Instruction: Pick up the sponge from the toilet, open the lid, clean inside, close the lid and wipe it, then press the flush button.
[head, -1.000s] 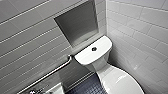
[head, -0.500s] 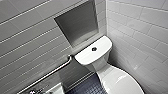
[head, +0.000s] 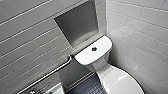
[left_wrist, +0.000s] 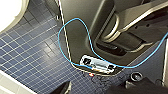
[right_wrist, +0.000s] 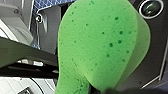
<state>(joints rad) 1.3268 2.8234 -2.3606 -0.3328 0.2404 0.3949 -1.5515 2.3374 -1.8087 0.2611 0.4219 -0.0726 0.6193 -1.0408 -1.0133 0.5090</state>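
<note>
- A grey tiled wall takes up the left of the head view, with a metal grab rail running slantwise along its lower part.
- Next comes a recessed niche set in that wall, just above the tank.
- A dark blue mosaic floor lies below, between the rail and the toilet.
- The flush button sits in the middle of the white tank top.
- The lid lies down over the bowl, glossy and bare.
- A white tiled wall closes the corner on the right.
- Left gripper: dark shapes hang over the blue floor beside the robot's base and a blue cable; I cannot tell whether it is open or closed.
- Right gripper: its fingers are closed on the lower edge of the sponge, which stands bent and bright green close before the wrist camera, off the toilet.
</note>
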